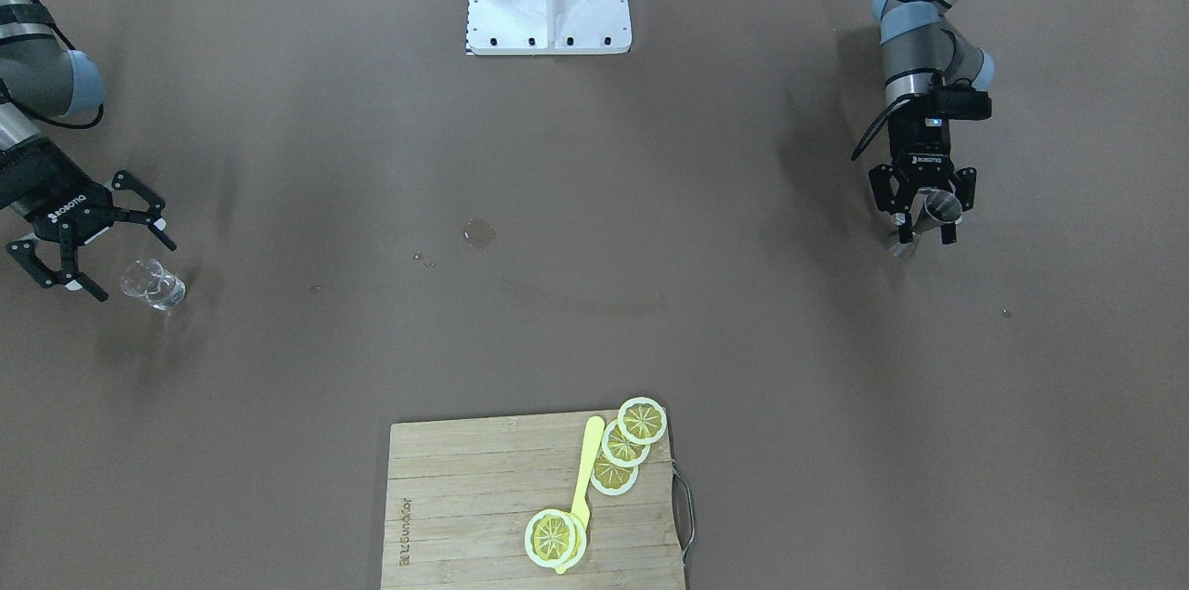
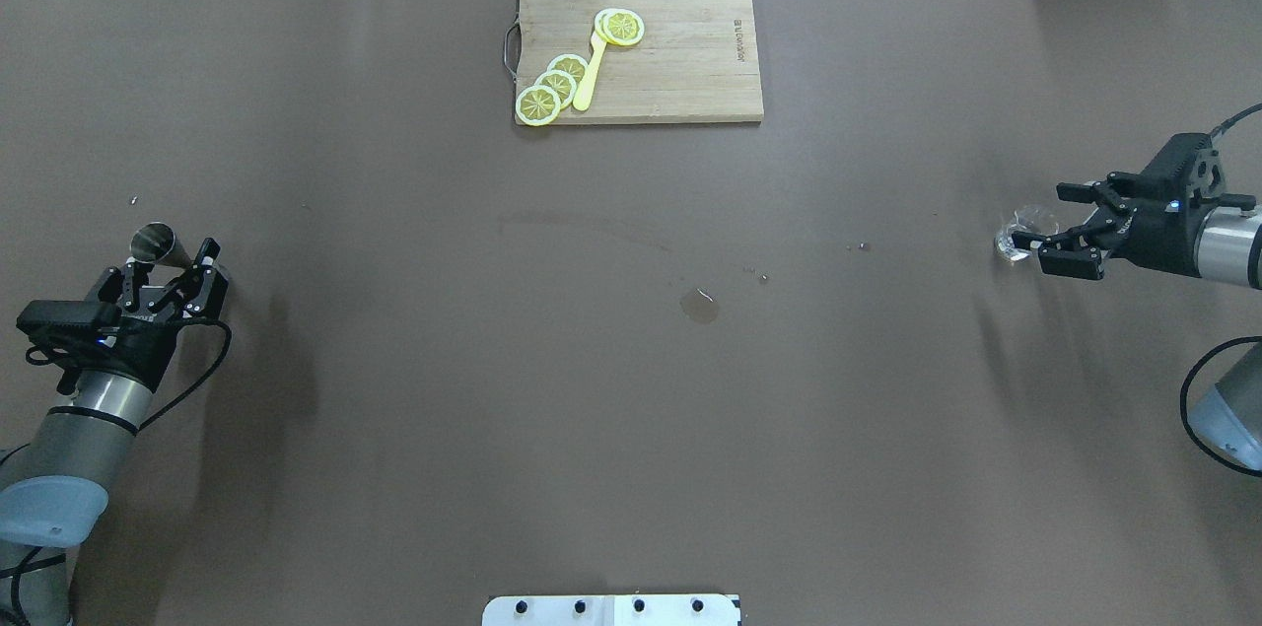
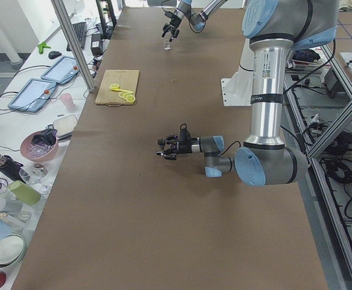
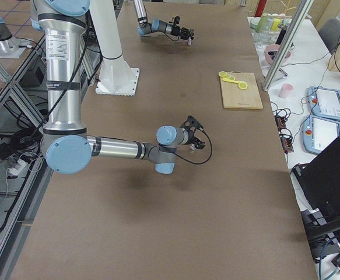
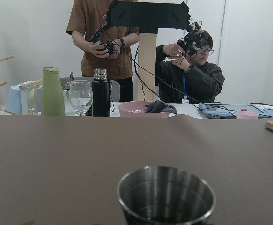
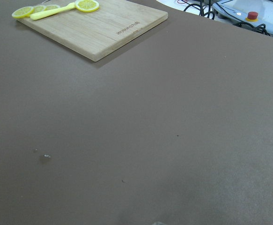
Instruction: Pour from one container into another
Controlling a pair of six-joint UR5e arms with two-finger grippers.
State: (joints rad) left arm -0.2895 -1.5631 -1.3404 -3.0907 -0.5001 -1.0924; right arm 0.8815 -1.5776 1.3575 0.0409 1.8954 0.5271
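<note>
a: overhead exterior first: seeing the steel cup [image 2: 156,242] sitting at the robot's left end of the table [image 2: 592,449], inside the spread of the left gripper [image 2: 169,256]. clamping it or not?

b: not clamping, judging by the front-facing view. spreading wide on both sides of the cup, leaving gaps, holding nothing. looking through the left wrist view, catching only the rim and a dark inside. not managing to tell about any liquid in there.

a: and checking the other end?

b: finding the small clear glass [image 1: 156,285] at the robot's right end, well apart from the cup. seeing the right gripper [image 1: 135,269] gaping fully, reaching to either side of the glass, gripping nothing either. not managing to tell about contact.

a: judging progress how?

b: wavering between the very start and the very end. noticing a small puddle [image 2: 699,307] and a few drops [image 2: 759,273] near the middle, between the two containers, but no pouring going on now. if starting, reckoning on everything remaining: closing on one container, lifting, carrying it across, tipping over the other's rim.

a: noting anything else?

b: only the wooden cutting board [image 2: 680,44] carrying lemon slices [image 2: 554,86] and a yellow utensil [image 2: 590,74] at the far edge, lying well apart from both grippers.
</note>
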